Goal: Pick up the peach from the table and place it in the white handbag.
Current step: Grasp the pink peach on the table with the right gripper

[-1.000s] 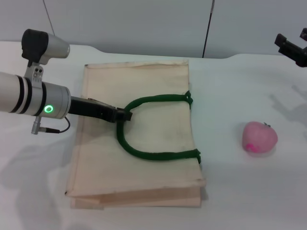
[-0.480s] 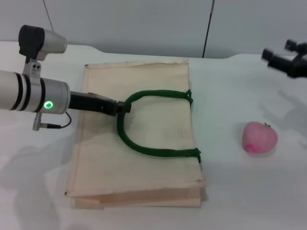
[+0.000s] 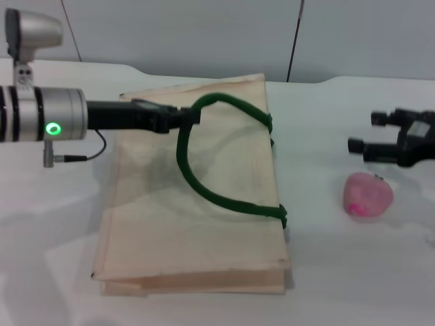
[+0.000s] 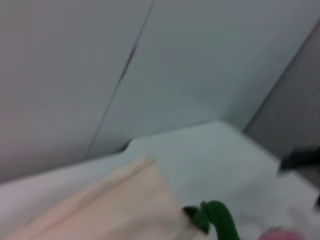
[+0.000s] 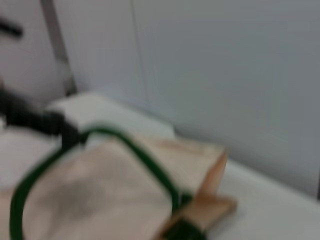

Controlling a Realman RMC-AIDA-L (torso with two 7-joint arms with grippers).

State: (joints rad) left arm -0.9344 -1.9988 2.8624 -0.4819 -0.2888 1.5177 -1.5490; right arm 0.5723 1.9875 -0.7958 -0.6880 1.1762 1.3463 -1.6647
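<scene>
The cream white handbag (image 3: 204,231) lies flat on the white table (image 3: 326,285). My left gripper (image 3: 190,117) is shut on its dark green handle (image 3: 224,197) and holds the handle and the bag's upper layer raised at the far side. The pink peach (image 3: 368,195) sits on the table to the right of the bag. My right gripper (image 3: 367,131) is open and hovers just behind and above the peach, not touching it. The right wrist view shows the bag (image 5: 95,195), its handle (image 5: 145,155) and the left gripper (image 5: 40,121). The left wrist view shows the bag's edge (image 4: 100,210) and the handle (image 4: 220,222).
A grey wall (image 3: 204,27) runs behind the table's far edge. Bare table lies between the bag and the peach, and in front of both.
My left gripper has lifted the green handle up and back, raising the bag's upper layer. My right gripper has come down and leftwards from the far right to just above the peach.
</scene>
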